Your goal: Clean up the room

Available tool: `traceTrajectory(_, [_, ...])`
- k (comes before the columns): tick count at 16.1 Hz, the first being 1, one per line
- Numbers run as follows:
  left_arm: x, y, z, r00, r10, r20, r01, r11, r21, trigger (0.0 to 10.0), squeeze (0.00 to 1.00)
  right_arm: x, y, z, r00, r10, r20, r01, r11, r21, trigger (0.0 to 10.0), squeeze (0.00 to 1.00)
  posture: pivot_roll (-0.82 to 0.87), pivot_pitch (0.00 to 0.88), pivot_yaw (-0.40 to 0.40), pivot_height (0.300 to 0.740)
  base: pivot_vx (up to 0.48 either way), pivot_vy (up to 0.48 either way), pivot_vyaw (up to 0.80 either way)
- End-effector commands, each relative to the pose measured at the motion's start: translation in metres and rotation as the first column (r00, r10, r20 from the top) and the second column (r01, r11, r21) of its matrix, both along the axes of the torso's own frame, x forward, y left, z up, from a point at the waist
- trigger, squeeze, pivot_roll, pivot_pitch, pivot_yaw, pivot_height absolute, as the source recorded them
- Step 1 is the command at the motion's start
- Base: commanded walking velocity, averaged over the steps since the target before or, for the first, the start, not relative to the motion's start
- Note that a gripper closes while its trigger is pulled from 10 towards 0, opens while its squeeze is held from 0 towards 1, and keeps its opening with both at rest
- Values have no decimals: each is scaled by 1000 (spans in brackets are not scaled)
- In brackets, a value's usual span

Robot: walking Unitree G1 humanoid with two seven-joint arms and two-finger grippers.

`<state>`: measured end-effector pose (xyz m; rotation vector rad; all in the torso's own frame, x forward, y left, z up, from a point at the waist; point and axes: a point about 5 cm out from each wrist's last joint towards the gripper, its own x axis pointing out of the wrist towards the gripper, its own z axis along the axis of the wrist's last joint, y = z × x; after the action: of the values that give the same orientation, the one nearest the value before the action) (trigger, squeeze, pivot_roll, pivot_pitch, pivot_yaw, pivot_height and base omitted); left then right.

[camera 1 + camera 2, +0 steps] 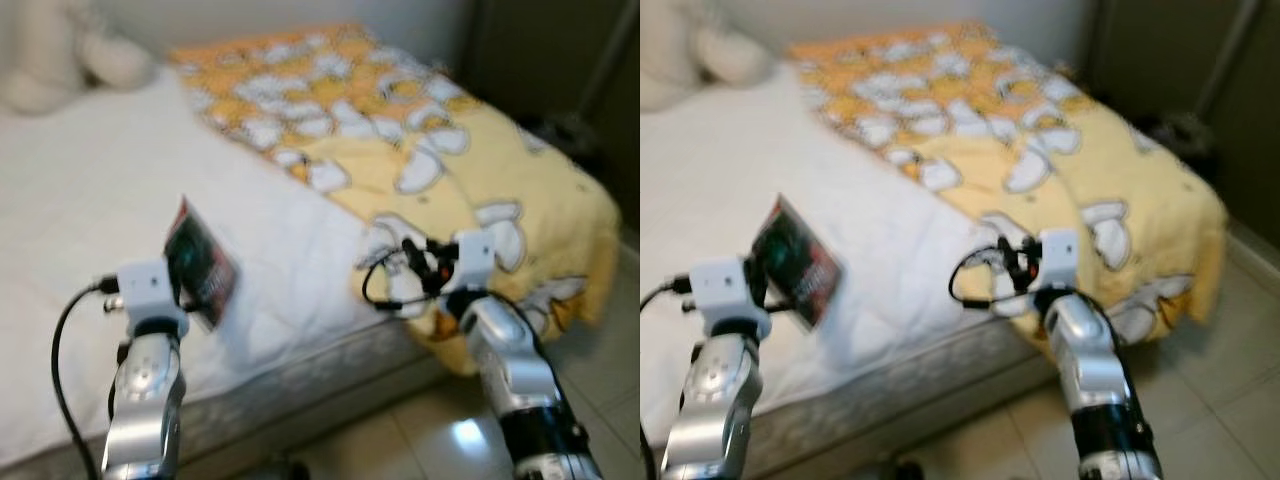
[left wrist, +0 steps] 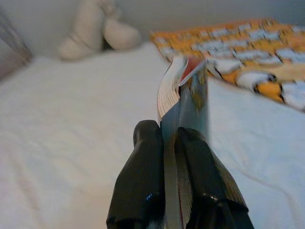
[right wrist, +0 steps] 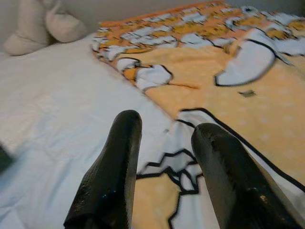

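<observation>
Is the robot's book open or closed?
Closed. The left hand pinches the book with its covers and pages pressed together, held up above the white bed.

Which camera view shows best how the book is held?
The left wrist view: the left gripper has its jaws shut on the book, seen edge-on with its pages. Both eye views show the dark cover above the white bed, but blurred.

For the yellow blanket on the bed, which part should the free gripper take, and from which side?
Probably the near corner of the blanket, where it droops over the bed edge. The right gripper hovers open just above it and could come down from above. The edge hangs loose there, so it should pinch easily. The left gripper holds a book.
</observation>
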<state>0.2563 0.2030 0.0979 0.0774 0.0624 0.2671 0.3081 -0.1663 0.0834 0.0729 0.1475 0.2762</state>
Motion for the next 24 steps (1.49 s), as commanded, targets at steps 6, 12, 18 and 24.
traceTrajectory(6, [12, -11, 18, 999, -23, 40, 21, 999, 48, 10000, 0, 9, 14, 0, 997, 78, -3, -78, 996, 48, 10000, 0, -68, 0, 109, 740, 0, 0, 68])
traceTrajectory(12, [-4, -9, -24, 991, -124, -54, 115, 983, -142, 10000, 0, -5, 15, -17, 996, 72, -43, -73, 997, -23, 10000, 0, -77, 0, 107, 740, 0, 0, 0])
traceTrajectory(18, [19, -28, -10, 980, -197, -2, 194, 971, -141, 10000, 0, -4, 27, -13, 999, 36, -5, -36, 999, -7, 10000, 0, -109, 0, 134, 740, 0, 0, 213])
traceTrajectory(24, [18, -29, -12, 979, -203, -17, 199, 971, -134, 10000, 0, -1, 31, -11, 997, 75, 9, -75, 997, -9, 10000, 0, -97, 0, 135, 740, 0, 0, 484])
